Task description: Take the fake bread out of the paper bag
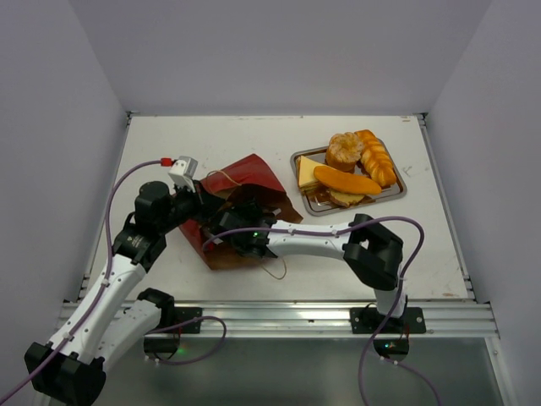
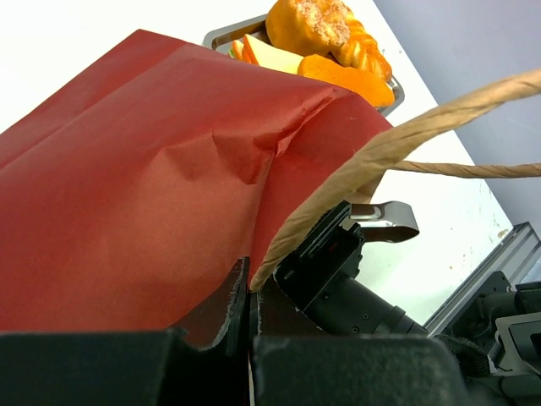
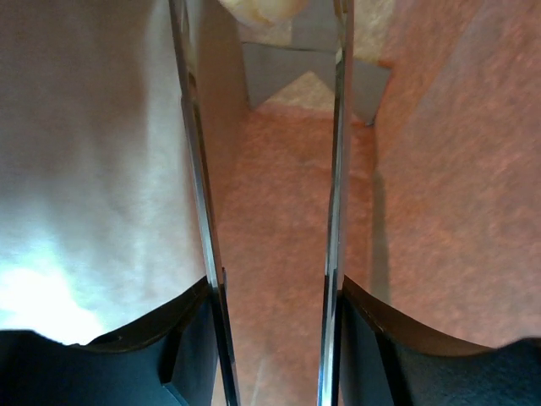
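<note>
Overhead view: the paper bag (image 1: 254,173) lies on its side on the table (image 1: 211,139), left of centre, its mouth towards the arms. The metal tray (image 1: 397,193) stands just to its right. On the tray lies the fake bread (image 1: 355,161): a round bun (image 1: 344,150), a braided loaf (image 1: 377,157), a pale wedge (image 1: 306,172) and a long oval roll (image 1: 347,180) laid across the others. The left gripper (image 1: 205,201) is at the bag's upper edge. The right forearm runs into the mouth, and its claw is hidden there from above. Left wrist view: this supplies the grip detail the overhead lacks. The left gripper is closed, pinching the red paper at the rim, with the string handle (image 2: 380,148) rising from right beside the fingers (image 2: 228,304). It also shows the creased outer wall of the bag and, beyond it, the loaded tray. Right wrist view: only this camera sees inside the bag, with pinkish-red paper walls and a pale area at the left. The right gripper (image 3: 258,51) has its jaws apart, with a pale rounded object between their tips. This object (image 3: 258,8) is cut off by the frame edge. It cannot be identified with certainty.
</note>
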You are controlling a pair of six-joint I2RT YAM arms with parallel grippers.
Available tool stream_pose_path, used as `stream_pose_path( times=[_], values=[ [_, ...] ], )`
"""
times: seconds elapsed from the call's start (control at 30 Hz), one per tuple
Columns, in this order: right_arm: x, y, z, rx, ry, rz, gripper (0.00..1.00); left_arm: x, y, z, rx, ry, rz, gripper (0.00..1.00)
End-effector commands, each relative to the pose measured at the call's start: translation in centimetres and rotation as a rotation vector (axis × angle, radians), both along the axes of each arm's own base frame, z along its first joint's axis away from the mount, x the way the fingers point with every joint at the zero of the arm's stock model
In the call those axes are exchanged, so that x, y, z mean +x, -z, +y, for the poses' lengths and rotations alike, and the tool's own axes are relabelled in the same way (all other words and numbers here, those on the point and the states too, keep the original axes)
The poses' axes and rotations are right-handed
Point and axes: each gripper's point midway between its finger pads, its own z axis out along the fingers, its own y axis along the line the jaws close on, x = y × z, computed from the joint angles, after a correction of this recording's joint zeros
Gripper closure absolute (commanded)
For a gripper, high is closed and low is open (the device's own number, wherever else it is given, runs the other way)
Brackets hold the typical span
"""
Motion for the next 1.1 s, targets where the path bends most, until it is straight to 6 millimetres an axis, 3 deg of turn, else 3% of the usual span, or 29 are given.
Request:
stream_pose_path(
  times=[0.0,0.43,0.53,0.57,0.73,0.83,1.07],
  values=[
    [1.2,-2.7,0.9,0.029,0.021,-0.089,0.46,-0.1,-2.9,-0.9,-0.038,0.047,-0.062,1.0],
    [1.4,-0.7,1.4,-0.028,0.029,-0.069,0.46,-0.2,-3.2,-1.1,-0.05,0.065,-0.066,1.0],
    [1.3,-0.3,1.3,-0.031,0.035,-0.052,0.56,-0.2,-3.2,-1.2,-0.051,0.064,-0.066,1.0],
    [1.2,-0.1,1.3,-0.028,0.034,-0.044,0.66,-0.2,-3.2,-1.1,-0.051,0.063,-0.068,1.0],
    [0.7,0.0,0.7,-0.023,0.043,-0.016,0.91,-0.1,-2.8,-0.9,-0.04,0.047,-0.068,1.0],
    [0.5,-0.2,0.3,-0.016,0.045,-0.006,0.98,0.0,-2.5,-0.8,-0.039,0.042,-0.064,1.0],
    [-0.1,-0.8,-0.6,0.009,0.044,0.011,1.0,0.5,-2.2,-0.5,-0.033,0.01,-0.065,1.0]
  ],
)
